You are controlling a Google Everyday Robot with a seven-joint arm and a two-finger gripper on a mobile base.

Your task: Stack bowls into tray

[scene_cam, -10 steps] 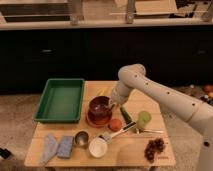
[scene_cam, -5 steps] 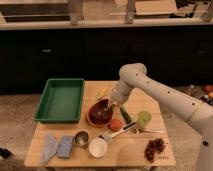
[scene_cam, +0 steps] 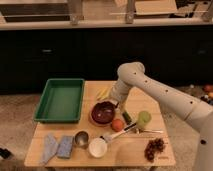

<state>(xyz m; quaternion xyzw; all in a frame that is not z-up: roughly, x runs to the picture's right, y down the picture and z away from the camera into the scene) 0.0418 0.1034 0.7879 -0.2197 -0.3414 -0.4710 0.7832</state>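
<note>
The dark maroon bowl (scene_cam: 103,112) sits inside the slightly wider orange-brown bowl (scene_cam: 93,119), of which only the rim shows, in the middle of the wooden table (scene_cam: 131,156). The green tray (scene_cam: 43,111) lies empty to their left at the table's far left. My gripper (scene_cam: 115,101) is at the maroon bowl's upper right rim, at the end of the white arm (scene_cam: 165,92) that reaches in from the right.
A banana (scene_cam: 102,93) lies behind the bowls. A red fruit (scene_cam: 117,125), a green apple (scene_cam: 144,118) and a white-handled utensil (scene_cam: 123,132) lie to their right. A white bowl (scene_cam: 98,147), metal cup (scene_cam: 81,138), blue sponge (scene_cam: 65,147), grey cloth (scene_cam: 49,148) and grapes (scene_cam: 155,146) line the front.
The gripper has opened and let go of the maroon bowl. The maroon bowl has settled slightly lower into the orange-brown bowl.
</note>
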